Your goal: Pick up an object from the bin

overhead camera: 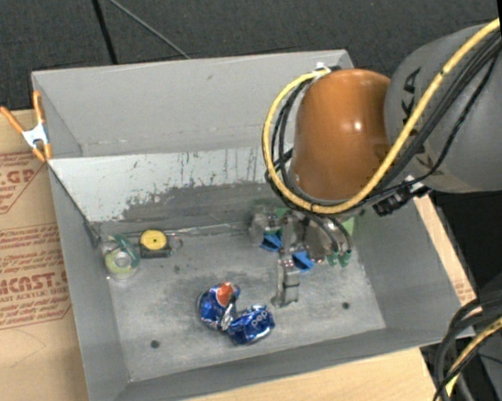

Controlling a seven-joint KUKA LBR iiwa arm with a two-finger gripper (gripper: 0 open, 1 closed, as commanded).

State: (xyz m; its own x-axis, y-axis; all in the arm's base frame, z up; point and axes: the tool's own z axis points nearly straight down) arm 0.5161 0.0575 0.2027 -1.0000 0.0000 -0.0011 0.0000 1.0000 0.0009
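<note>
My gripper (288, 290) hangs low over the bin floor, right of centre, under the orange dome on the wrist. A crushed blue can with red and white markings (235, 314) lies on the floor just left of the gripper, a short gap away. Nothing shows in the gripper's grasp.
A small yellow round thing (153, 242) and a clear greenish roll (120, 260) lie at the bin's back left, by the sloping wall. The arm covers the bin's right part.
</note>
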